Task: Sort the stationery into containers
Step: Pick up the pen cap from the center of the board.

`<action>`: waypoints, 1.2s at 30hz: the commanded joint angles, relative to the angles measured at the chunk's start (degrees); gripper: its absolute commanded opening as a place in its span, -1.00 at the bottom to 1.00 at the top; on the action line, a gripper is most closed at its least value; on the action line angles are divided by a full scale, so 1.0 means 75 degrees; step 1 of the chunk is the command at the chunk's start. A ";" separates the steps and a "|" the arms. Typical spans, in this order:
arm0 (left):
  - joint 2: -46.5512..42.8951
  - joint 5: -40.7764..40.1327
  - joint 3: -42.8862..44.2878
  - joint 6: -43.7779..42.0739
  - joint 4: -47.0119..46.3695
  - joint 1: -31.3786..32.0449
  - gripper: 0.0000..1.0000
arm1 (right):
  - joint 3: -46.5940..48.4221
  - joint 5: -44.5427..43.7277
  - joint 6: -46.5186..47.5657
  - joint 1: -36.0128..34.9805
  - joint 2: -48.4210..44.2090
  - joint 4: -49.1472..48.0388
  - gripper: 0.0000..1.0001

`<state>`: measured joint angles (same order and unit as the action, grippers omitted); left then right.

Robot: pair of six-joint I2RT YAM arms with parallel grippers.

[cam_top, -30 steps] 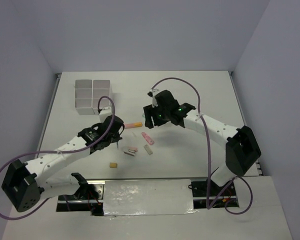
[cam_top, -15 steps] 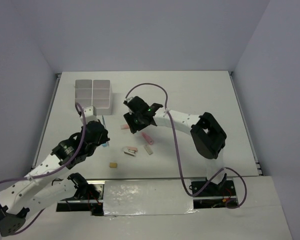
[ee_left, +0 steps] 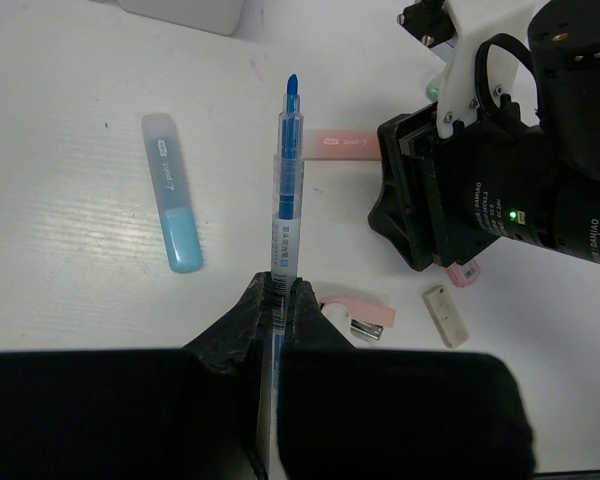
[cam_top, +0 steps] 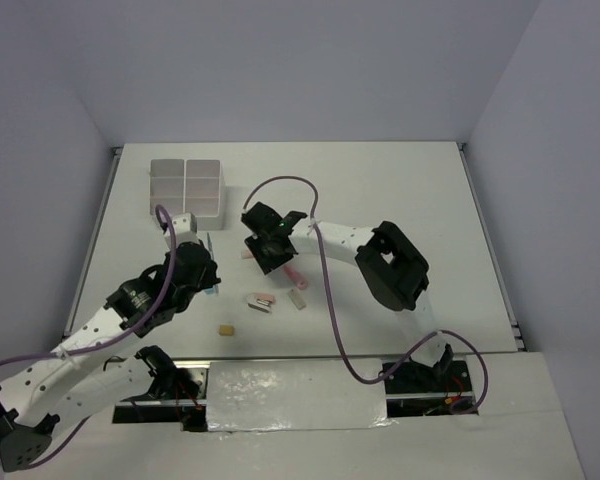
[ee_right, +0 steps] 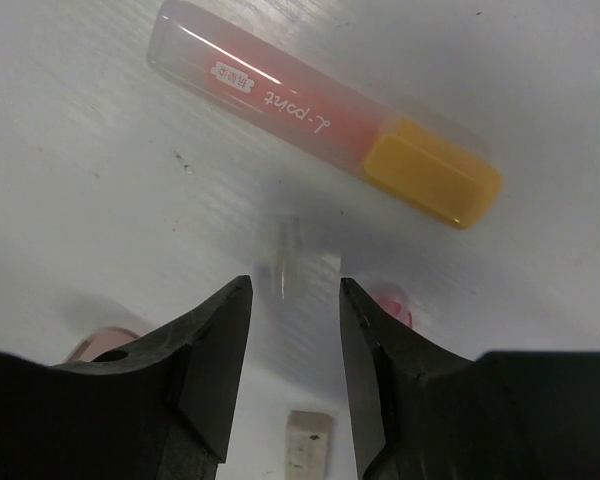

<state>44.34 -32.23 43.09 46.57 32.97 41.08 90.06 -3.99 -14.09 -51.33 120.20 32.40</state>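
My left gripper [ee_left: 278, 290] is shut on a thin blue pen [ee_left: 288, 190] that sticks out forward over the table; in the top view the gripper [cam_top: 202, 268] is just below the white compartment box [cam_top: 185, 185]. A blue highlighter [ee_left: 172, 205] lies left of the pen. My right gripper [ee_right: 295, 290] is open, low over the table, with a blurry clear piece [ee_right: 295, 258] between its jaws. An orange-yellow highlighter [ee_right: 320, 125] lies just ahead of it. In the top view the right gripper [cam_top: 268, 258] is at the table's middle.
A pink stapler-like piece [ee_left: 358, 312], a small pale eraser [ee_left: 446, 316] and a pink highlighter [cam_top: 293, 272] lie close below the right gripper. A tan block [cam_top: 226, 328] sits nearer the front edge. A pink item [ee_left: 340, 145] lies beside the right gripper's body.
The right gripper has swung left and come down over the orange-yellow highlighter. The left arm has risen and moved a little to the left, holding the blue pen. Little motion in the last half second.
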 commanded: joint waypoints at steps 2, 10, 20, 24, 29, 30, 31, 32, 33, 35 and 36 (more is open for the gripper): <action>0.0042 0.0055 0.0009 -0.0174 -0.0224 0.0019 -1.00 | 0.0460 -0.0171 0.0015 -0.0152 0.0262 0.0226 -0.05; -0.0251 0.0055 -0.0027 -0.0162 -0.0224 0.0019 -1.00 | 0.0788 -0.0124 0.0062 -0.0210 0.0590 0.0355 -0.11; -0.0322 0.0172 -0.0132 -0.0162 -0.0294 0.0019 -1.00 | 0.0812 -0.0195 0.0050 -0.0222 0.0684 0.0437 -0.17; -0.0357 0.0172 -0.0097 -0.0150 -0.0248 0.0019 -1.00 | 0.0801 -0.0183 0.0062 -0.0234 0.0719 0.0508 -0.26; -0.0474 0.0207 -0.0132 -0.0162 -0.0271 0.0030 -1.00 | 0.0637 -0.0066 0.0062 -0.0234 0.0579 0.0426 -0.48; -0.0474 0.0219 -0.0144 -0.0174 -0.0283 0.0019 -1.00 | 0.0625 -0.0031 0.0062 -0.0222 0.0509 0.0368 -0.51; -0.0474 0.0231 -0.0155 -0.0174 -0.0294 0.0030 -1.00 | 0.0601 0.0074 0.0073 -0.0222 0.0485 0.0332 -0.54; -0.0474 0.0242 -0.0156 -0.0185 -0.0306 0.0019 -1.00 | 0.0578 0.0144 0.0074 -0.0211 0.0404 0.0297 -0.56; -0.0462 0.0254 -0.0156 -0.0197 -0.0330 0.0019 -1.00 | 0.0555 0.0192 0.0074 -0.0199 0.0356 0.0181 -0.61; -0.0427 0.0324 -0.0167 -0.0220 -0.0376 0.0019 -1.00 | 0.0508 0.0157 -0.0032 -0.0164 0.0274 0.0098 -0.71; -0.0427 0.0359 -0.0167 -0.0267 -0.0423 0.0019 -1.00 | 0.0461 0.0192 -0.0067 -0.0140 0.0146 -0.0065 -0.76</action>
<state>41.43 -30.50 41.98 46.37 32.05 41.08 94.13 -4.01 -13.85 -52.47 124.11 34.26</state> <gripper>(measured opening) 0.108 0.167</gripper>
